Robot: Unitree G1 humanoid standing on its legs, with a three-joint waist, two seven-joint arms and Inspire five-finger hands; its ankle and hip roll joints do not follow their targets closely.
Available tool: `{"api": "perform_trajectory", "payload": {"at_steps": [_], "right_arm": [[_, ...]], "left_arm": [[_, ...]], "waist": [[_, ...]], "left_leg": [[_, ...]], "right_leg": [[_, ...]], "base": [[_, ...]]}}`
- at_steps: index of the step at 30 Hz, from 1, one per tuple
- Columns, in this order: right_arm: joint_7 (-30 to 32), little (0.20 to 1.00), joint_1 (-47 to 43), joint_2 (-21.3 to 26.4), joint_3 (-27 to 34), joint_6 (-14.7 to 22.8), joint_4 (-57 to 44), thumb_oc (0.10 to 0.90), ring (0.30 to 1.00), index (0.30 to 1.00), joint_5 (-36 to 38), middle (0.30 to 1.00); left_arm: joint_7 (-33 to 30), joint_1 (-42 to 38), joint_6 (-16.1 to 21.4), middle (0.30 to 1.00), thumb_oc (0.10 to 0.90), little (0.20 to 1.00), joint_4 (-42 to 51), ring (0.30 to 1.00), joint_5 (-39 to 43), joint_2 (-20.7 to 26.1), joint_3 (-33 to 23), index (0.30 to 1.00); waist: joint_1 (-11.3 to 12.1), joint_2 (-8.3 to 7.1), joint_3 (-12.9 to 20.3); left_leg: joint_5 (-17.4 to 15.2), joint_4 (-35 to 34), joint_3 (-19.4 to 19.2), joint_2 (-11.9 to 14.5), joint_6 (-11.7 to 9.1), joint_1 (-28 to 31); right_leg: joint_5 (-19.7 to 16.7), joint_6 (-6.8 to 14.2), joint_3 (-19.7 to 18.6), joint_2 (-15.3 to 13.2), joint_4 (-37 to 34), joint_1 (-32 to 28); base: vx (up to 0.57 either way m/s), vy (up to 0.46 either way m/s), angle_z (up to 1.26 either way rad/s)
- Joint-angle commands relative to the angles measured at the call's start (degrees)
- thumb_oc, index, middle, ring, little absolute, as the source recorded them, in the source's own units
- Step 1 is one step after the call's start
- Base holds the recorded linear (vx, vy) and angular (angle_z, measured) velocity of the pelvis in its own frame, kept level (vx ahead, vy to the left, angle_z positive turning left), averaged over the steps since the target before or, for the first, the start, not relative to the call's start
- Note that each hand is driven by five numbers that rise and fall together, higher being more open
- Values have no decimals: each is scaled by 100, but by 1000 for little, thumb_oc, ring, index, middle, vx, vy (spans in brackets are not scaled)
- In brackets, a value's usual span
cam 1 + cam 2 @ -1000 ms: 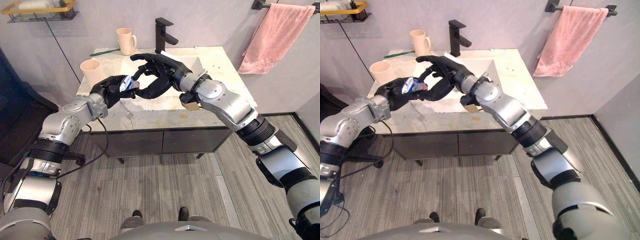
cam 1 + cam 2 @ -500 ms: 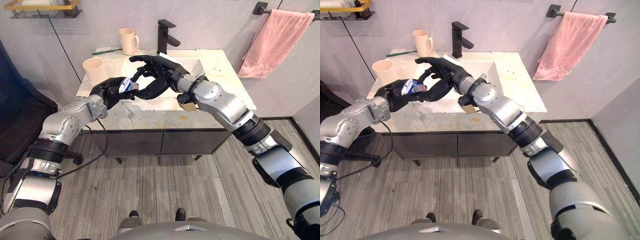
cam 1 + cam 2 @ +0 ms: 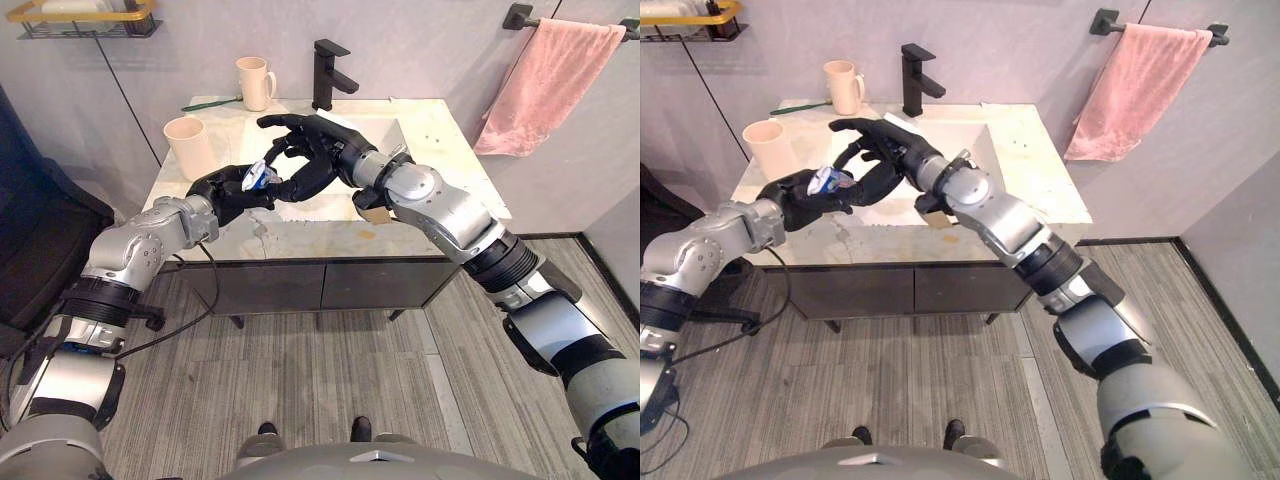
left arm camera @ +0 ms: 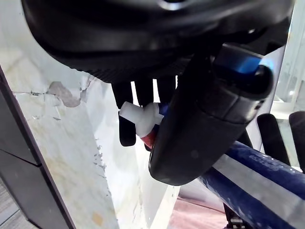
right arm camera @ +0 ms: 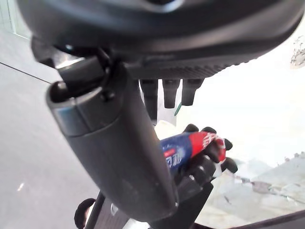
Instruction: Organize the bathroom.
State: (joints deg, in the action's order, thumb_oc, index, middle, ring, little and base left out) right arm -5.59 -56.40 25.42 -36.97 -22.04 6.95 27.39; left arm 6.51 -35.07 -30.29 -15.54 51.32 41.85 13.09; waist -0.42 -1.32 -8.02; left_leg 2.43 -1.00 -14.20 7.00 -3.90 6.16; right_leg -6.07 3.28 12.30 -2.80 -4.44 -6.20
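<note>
While I hold it above the near left part of the counter, my left hand has its fingers curled round the tube, a blue, red and white toothpaste tube with its white cap end sticking out past my fingers. I judge I grip it low on the body so that the rest stands free for the other hand to take. My right hand reaches across from the right and sits just beside the tube, thumb and fingers spread in a loose arc about it; whether they already touch it I cannot tell, and they have not clamped on it, so this hand is released. That spread looks like the shape for a handover or for steadying the tube, since it is held in the air and not resting on the marble.

Farther left on the counter stands a pink cup, upright and close behind my left hand, a likely place for the tube. Beyond my right hand lies the sink. At the far edge a cream mug stands beside the black tap, with a green toothbrush lying flat to its left. On the back wall, at the right, a pink towel hangs from its rail.
</note>
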Motion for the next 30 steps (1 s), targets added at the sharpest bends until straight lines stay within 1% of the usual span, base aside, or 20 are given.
{"api": "perform_trajectory", "payload": {"at_steps": [1, 10, 20, 26, 30], "right_arm": [[6, 900, -473, -485, 124, 854, -178, 800, 900, 900, 79, 900], [-42, 900, -448, -431, 100, 813, -274, 800, 900, 900, 136, 900], [-53, 900, -427, -343, 130, 687, -267, 800, 900, 900, -55, 900], [-55, 900, -371, -162, 187, 641, -287, 800, 900, 900, -288, 900], [-29, 900, -354, 63, 305, 500, -378, 800, 900, 900, -269, 900]], "left_arm": [[242, -832, 534, 300, 400, 300, 304, 300, 337, -208, -57, 300], [180, -828, 560, 300, 400, 300, 326, 300, 330, -177, -82, 300], [144, -808, 648, 300, 400, 300, 288, 300, 264, -150, -166, 300], [111, -765, 667, 300, 400, 300, 306, 300, 214, -35, -248, 300], [185, -617, 703, 300, 400, 300, 357, 300, 144, 138, -410, 300]], "waist": [[56, 138, 538], [27, 149, 546], [23, 143, 542], [26, 148, 522], [31, 167, 496]], "left_leg": [[-65, 658, 199, 383, -79, -308], [-54, 671, 162, 406, -88, -307], [-73, 652, 152, 384, -77, -293], [-79, 663, 93, 392, -82, -301], [-111, 664, 64, 370, -76, -304]], "right_leg": [[882, 80, -269, -113, 214, 123], [886, 74, -293, -107, 213, 127], [884, 77, -268, -123, 222, 132], [878, 90, -197, -161, 210, 125], [874, 115, -156, -218, 244, 158]], "base": [[0, 0, 0], [0, 0, 0], [0, 0, 0], [0, 0, 0], [0, 0, 0]]}}
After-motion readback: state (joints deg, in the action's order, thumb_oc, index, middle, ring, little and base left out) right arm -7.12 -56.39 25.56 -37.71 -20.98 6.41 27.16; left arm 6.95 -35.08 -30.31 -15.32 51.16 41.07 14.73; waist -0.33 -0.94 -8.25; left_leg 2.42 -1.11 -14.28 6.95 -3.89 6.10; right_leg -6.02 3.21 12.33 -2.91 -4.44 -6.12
